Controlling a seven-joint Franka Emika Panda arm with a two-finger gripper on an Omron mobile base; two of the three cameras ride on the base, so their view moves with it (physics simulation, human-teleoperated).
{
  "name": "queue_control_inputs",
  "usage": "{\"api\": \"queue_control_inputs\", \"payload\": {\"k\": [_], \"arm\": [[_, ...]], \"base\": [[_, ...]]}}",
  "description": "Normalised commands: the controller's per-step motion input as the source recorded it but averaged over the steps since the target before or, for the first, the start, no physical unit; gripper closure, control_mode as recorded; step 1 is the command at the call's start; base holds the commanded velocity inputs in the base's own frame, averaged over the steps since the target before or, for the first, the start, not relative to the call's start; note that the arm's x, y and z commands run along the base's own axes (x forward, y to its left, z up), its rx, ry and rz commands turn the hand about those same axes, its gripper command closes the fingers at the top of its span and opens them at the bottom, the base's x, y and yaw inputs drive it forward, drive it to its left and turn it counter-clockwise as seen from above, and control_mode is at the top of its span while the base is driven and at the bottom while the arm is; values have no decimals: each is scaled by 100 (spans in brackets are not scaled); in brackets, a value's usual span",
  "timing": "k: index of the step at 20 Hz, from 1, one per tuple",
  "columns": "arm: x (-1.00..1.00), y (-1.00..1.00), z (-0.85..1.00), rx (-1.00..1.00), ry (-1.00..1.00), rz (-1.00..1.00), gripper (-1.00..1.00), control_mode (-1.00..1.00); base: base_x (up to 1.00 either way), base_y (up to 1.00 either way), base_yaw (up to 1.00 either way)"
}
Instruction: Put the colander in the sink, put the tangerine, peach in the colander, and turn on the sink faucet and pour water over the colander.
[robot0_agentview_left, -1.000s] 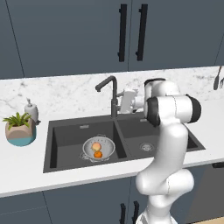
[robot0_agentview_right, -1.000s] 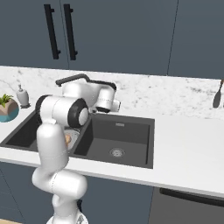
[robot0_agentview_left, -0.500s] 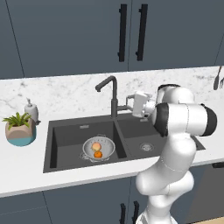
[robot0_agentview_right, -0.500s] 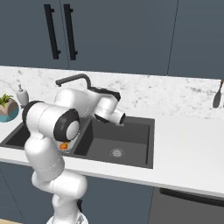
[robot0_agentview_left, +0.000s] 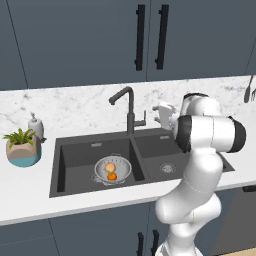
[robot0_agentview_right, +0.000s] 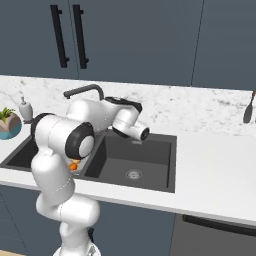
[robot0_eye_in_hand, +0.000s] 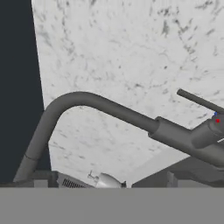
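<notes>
A: What does the colander look like, and where is it?

B: It is a round silver-grey bowl with many small holes. It sits on the bottom of the left basin of the sink. Inside it lie the peach, pale yellow-pink, and the tangerine, bright orange, just beside each other.

A: And the faucet?

B: Slim and dark grey, with a hooked spout. It stands at the back edge of the sink, between the two basins, and the spout points toward the left basin. A small lever sticks out on its right side. In the hand view the spout crosses the picture, and the lever is a thin bar at the right.

A: The tool?

B: The tool hangs above the right basin, near the lever but apart from it. Its fingers are hard to make out in the base views; I believe they stand wide apart, with nothing between them.

A: The surface and the room?

B: A plain white worktop and a white marbled wall behind it, with dark blue-grey cupboard doors above it that have black handles.

A: Other things?

B: A white soap bottle and a potted plant stand left of the sink, well apart from the arm. A dark utensil hangs at the far right wall.
</notes>
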Motion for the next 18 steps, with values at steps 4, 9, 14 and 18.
{"api": "queue_control_inputs", "payload": {"k": [4,9,14,18], "arm": [[41,-21,-49,-19,0,-1,-100,-100],[42,0,-52,-12,0,0,-100,-100],[59,0,-44,-1,0,0,-100,-100],[62,0,-32,0,0,0,-100,-100]], "base": [[0,0,0],[0,0,0],[0,0,0],[0,0,0]]}}
